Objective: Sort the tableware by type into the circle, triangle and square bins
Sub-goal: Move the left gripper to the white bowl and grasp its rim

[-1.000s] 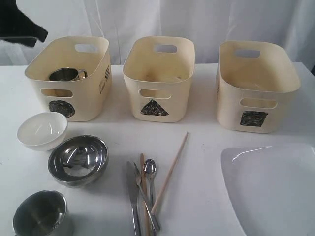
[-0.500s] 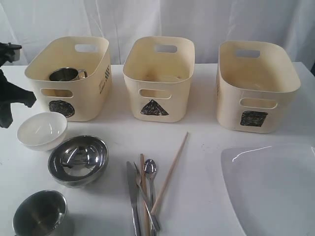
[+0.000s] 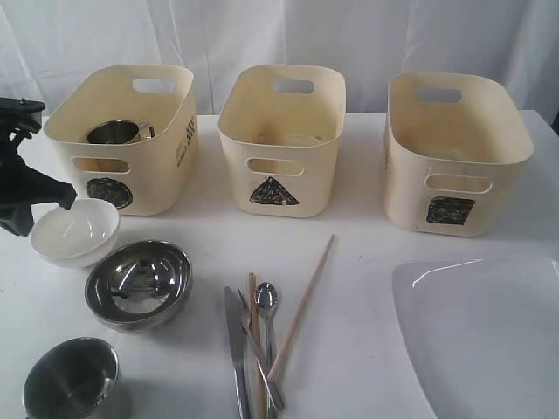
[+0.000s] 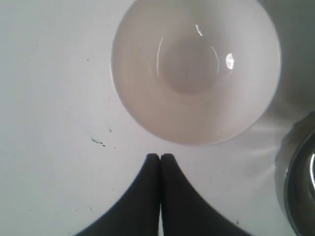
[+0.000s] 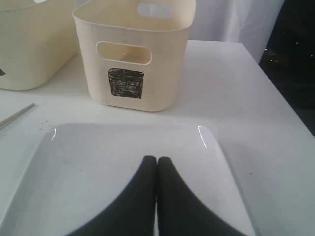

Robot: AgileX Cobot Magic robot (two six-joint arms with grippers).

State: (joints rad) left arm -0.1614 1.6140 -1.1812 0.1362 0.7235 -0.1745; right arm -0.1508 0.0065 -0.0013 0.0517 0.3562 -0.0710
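Note:
My left gripper (image 4: 160, 156) is shut and empty, hanging just beside the small white bowl (image 4: 196, 69), which sits in front of the circle bin (image 3: 122, 135). The exterior view shows that arm (image 3: 22, 170) at the far left, next to the bowl (image 3: 75, 230). One steel cup (image 3: 118, 133) lies in the circle bin. The steel bowl (image 3: 138, 284), second steel cup (image 3: 72, 379), knife (image 3: 236, 358), spoon (image 3: 267, 314) and chopsticks (image 3: 301, 305) lie on the table. My right gripper (image 5: 157, 159) is shut over the large white plate (image 5: 113, 172), facing the square bin (image 5: 133, 54).
The triangle bin (image 3: 281, 135) stands in the middle and the square bin (image 3: 454, 148) on the right, both apparently empty. A white curtain hangs behind. The table's right edge (image 5: 280, 98) drops off beside the square bin.
The left arm has come down from the upper left corner toward the table and now sits right beside the small white bowl. Nothing else has moved.

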